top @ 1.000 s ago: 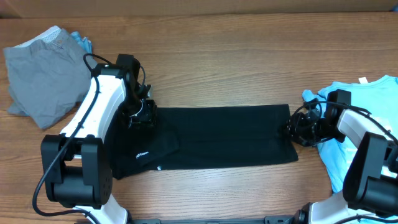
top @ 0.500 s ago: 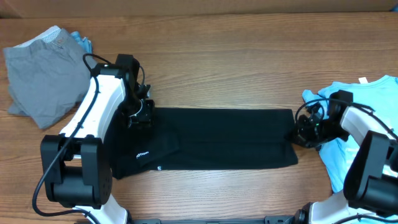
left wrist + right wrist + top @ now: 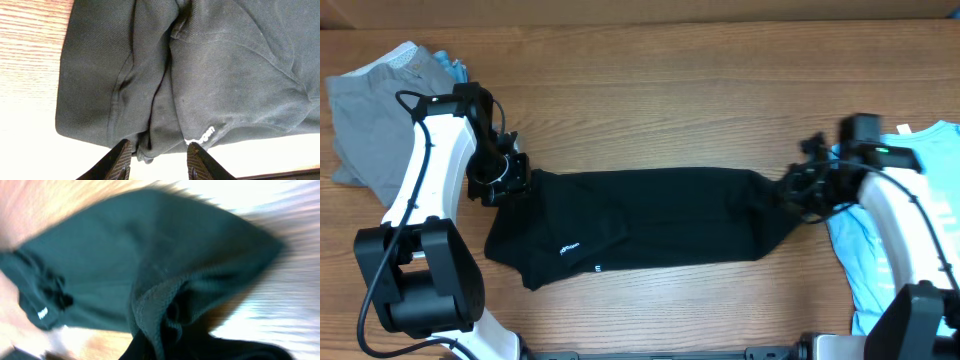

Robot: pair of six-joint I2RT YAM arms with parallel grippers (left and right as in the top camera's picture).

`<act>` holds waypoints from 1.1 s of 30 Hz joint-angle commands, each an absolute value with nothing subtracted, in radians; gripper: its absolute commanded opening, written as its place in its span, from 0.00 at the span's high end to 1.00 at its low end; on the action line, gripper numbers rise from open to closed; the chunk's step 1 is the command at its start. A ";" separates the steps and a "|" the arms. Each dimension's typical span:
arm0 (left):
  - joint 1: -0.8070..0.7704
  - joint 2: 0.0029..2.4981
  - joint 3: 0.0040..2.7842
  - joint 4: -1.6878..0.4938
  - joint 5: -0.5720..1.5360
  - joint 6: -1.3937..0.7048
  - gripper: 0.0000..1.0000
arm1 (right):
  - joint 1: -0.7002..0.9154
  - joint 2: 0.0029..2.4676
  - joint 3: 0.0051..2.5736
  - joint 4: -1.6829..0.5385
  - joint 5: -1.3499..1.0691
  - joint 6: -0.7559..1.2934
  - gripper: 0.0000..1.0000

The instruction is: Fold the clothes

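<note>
Soft, light, floppy black T-shirt (image 3: 640, 225), so grab edges. Left gripper (image 3: 505, 183) half-closed, empty above its 9 o'clock end, right gripper (image 3: 788, 192) clamped tight at 3.

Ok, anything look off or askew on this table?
Nothing damaged. The black short-sleeved T-shirt is askew: its folded strip bunches at both ends, and its left end flares wider than the right. The crumpled grey garment lies unfolded at the far left.
</note>
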State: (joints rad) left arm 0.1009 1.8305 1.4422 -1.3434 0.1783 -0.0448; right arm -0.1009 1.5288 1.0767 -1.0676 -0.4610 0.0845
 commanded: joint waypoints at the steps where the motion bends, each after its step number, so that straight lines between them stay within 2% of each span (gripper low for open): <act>1: 0.105 1.803 1.464 -1.348 0.177 -0.022 0.60 | 0.043 1.515 1.097 -1.034 -0.439 0.179 0.96; 10: 0.105 1.803 1.464 -1.351 0.176 -0.022 0.60 | 0.323 1.517 1.097 -0.882 -0.381 0.470 0.96; 16: 0.105 1.803 1.464 -1.350 0.176 -0.022 0.60 | 0.448 1.545 1.093 -0.787 -0.337 0.639 0.95; 23: 0.105 1.803 1.464 -1.356 0.176 -0.022 0.61 | 0.554 1.621 1.093 -0.726 -0.334 0.687 0.95; 33: 0.104 1.803 1.464 -1.353 0.177 -0.022 0.61 | 0.607 1.639 1.093 -0.667 -0.353 0.712 0.91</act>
State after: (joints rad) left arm 0.1009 1.8305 1.4429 -1.3537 0.1787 -0.0448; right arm 0.5919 1.6413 1.0767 -0.6823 -0.3408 0.6964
